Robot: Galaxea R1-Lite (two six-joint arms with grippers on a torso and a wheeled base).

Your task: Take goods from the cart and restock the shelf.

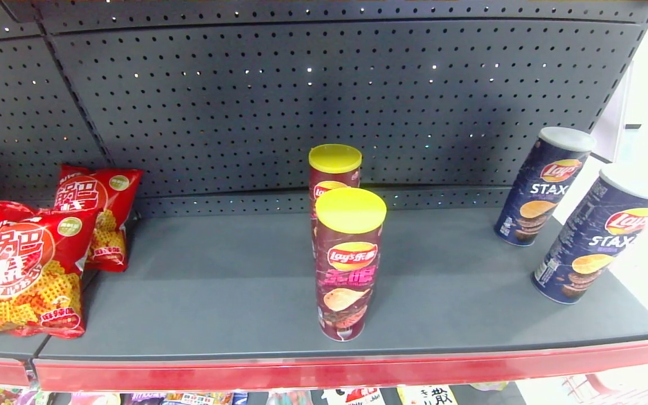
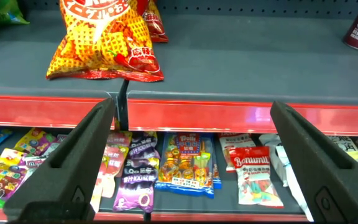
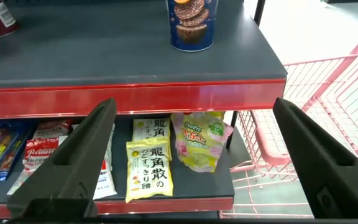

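Shelf [image 1: 217, 281] — grey deck, red lip, yellow-lid cans [image 1: 349, 264], L gripper [image 2: 192, 106], R gripper [image 3: 194, 102] — fingers apart

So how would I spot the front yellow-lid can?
Find the grey shelf with the red edge. Two maroon cans stand near its middle. The front can is nearer the edge than the back can; the blue cans have pale lids.
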